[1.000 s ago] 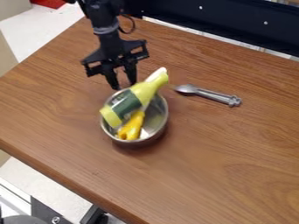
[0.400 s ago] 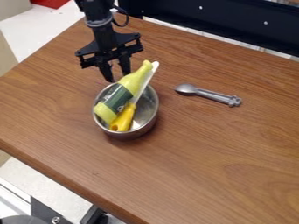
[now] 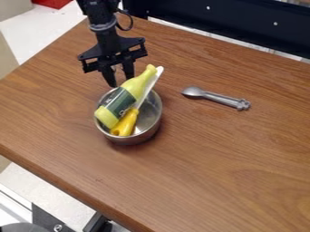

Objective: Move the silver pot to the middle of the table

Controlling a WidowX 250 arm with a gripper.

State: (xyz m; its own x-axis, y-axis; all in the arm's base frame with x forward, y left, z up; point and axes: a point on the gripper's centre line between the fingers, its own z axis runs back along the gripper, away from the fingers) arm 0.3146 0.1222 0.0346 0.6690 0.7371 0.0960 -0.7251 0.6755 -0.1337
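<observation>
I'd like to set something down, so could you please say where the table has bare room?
The widest bare patch of table is right of the silver pot, below the cutlery; a smaller one is left of the pot. The pot's far rim is crowded by the bottle and gripper.

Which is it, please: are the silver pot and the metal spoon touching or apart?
Apart: the camera view shows the wooden table between the silver pot and the metal spoon.

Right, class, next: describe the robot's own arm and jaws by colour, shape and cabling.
The arm is black, with a greyish band around it and a thin dark cable looping beside it. Below, a wide, angular black bracket carries two slim black jaws.
</observation>
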